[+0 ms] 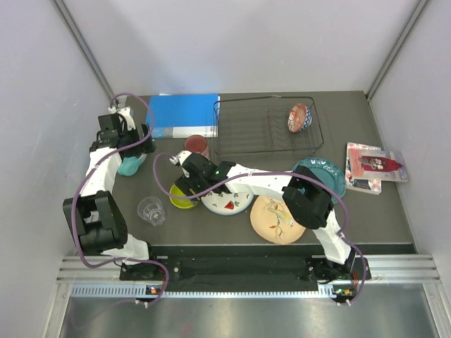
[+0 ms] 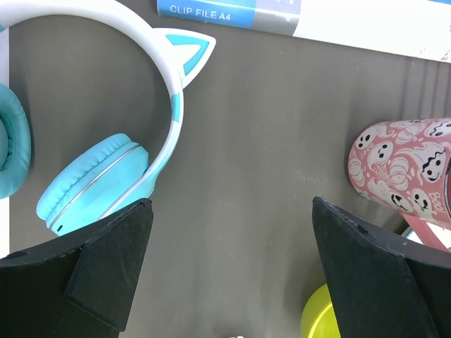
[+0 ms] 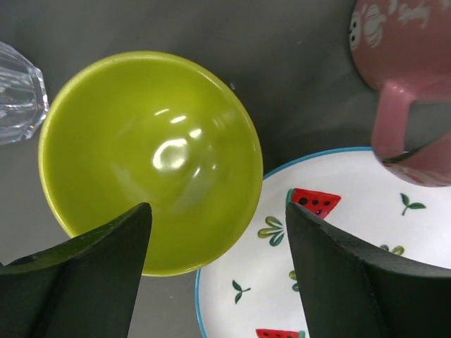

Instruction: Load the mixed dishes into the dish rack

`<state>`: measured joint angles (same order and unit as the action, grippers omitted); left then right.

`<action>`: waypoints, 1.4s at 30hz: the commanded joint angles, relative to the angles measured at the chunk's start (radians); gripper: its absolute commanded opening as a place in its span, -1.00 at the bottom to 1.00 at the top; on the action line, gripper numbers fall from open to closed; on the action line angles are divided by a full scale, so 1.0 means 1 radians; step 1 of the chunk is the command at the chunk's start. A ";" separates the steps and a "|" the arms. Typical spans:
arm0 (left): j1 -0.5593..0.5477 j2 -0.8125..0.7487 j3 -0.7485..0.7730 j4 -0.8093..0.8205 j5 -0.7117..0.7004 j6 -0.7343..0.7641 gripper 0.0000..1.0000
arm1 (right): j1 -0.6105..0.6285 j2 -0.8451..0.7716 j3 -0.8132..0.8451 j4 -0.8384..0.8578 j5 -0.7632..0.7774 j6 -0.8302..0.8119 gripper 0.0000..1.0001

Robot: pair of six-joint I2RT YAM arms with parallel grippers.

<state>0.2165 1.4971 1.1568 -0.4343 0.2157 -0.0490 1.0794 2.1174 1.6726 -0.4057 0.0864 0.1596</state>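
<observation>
Item: lime bowl (image 1: 177, 199), round, upright and empty, on the dark table left of centre. It is not yet in the dish rack (image 1: 246, 130), which stands well apart at about two o'clock from it in the overhead view. A bowl has no long axis, so the rim is the only thing to take hold of. Directly above it is the right gripper (image 3: 218, 211), its arm reaching across from the far side of the rig. The jaws are spread and pinching nothing. In the wrist view one finger covers the bowl's rim at about seven o'clock, the other hangs over the white plate (image 3: 345, 186), and the rim at five o'clock lies in the gap between them. The likely hold is on that stretch of rim, and the plate's edge sits close enough that it could get caught too. Whether bowl and plate touch cannot be told. Around the bowl, seen from overhead:

- white plate at three o'clock, just beside
- clear glass (image 1: 151, 210) at eight o'clock, near
- red mug (image 1: 196, 146) at twelve to one o'clock, near
- peach plate (image 1: 277, 218) beyond the white plate

The left gripper (image 2: 231, 204) is at about eleven o'clock, with its jaws wide and empty over bare table between the headphones (image 2: 99, 183) and the mug. It is the farther of the two. A red patterned bowl (image 1: 300, 117) already lies in the rack.
</observation>
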 commanded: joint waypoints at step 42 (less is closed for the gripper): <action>0.007 0.028 -0.020 0.051 -0.035 0.026 0.98 | -0.007 -0.485 -0.017 -0.203 0.559 -0.189 -1.00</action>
<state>0.2165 1.5146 1.1366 -0.4274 0.1890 -0.0307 1.0870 1.7374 1.6917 -0.5625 0.4076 0.0250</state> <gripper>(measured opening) 0.991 0.077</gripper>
